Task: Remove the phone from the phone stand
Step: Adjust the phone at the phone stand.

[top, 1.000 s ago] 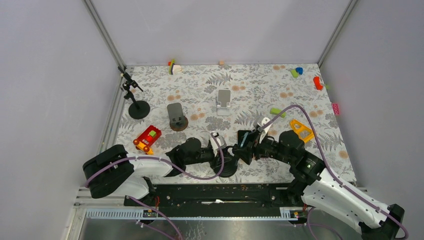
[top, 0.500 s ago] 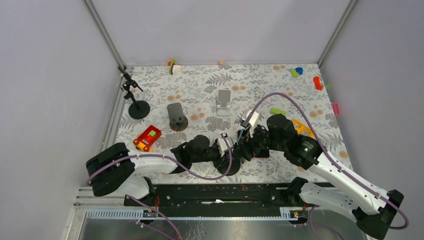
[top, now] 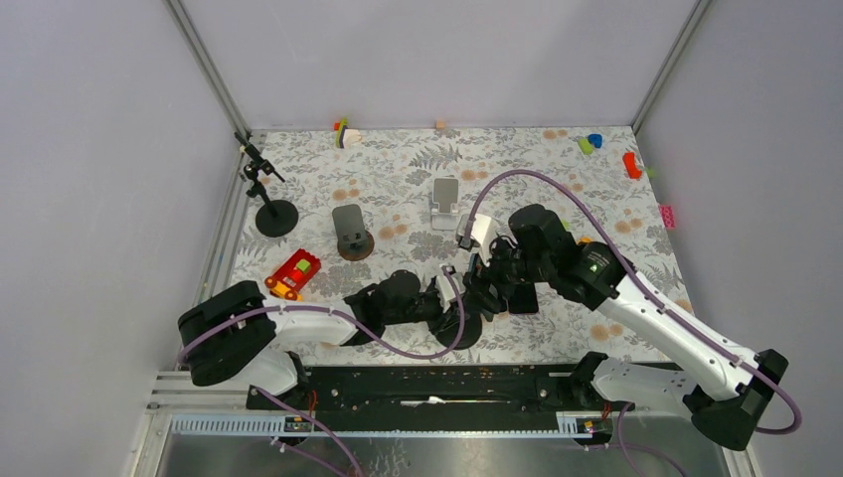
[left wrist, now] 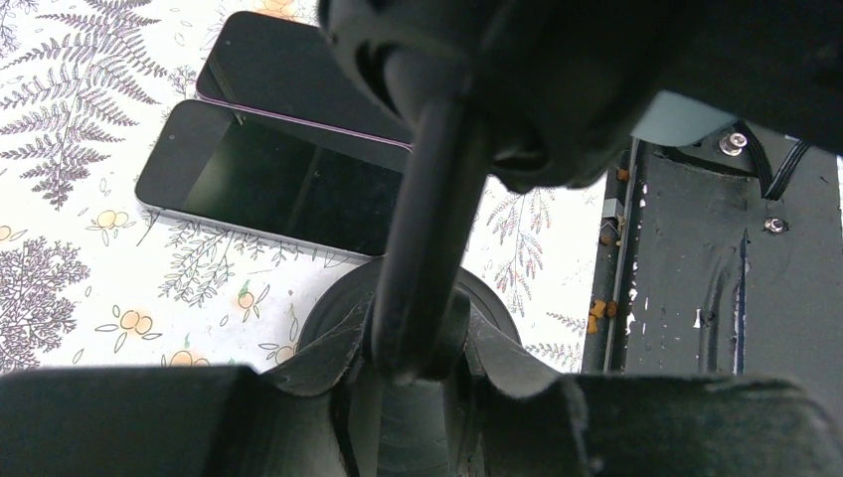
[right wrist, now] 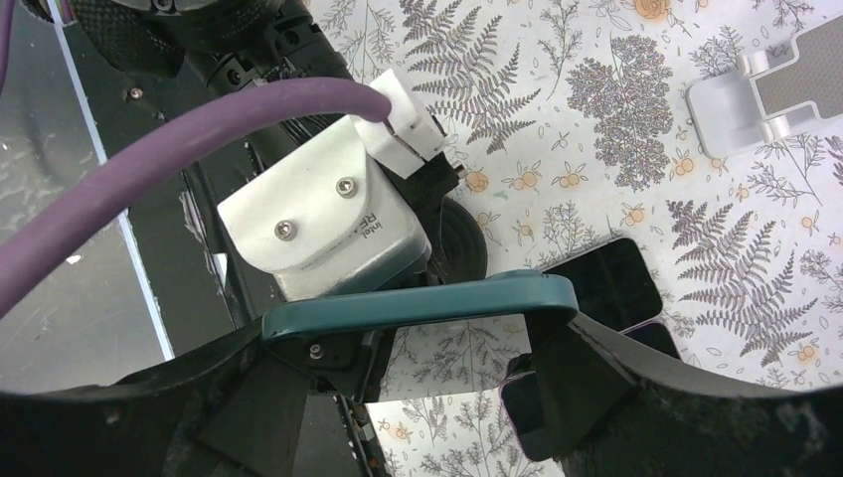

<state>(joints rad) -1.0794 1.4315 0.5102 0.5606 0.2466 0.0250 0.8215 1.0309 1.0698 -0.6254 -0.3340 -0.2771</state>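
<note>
The fern-printed tabletop (top: 398,164) lay enclosed by plain grey walls (top: 437,60). The left fingers (left wrist: 333,368) were clamped around the stem of the black phone stand (left wrist: 418,248), just above its round base. The right fingers (right wrist: 596,388) pinched the teal-edged phone (right wrist: 418,306) by its sides, close beside the left fingers; whether it had cleared the stand could not be told. Two dark phones (left wrist: 288,189) lay flat just beyond the left fingers.
</note>
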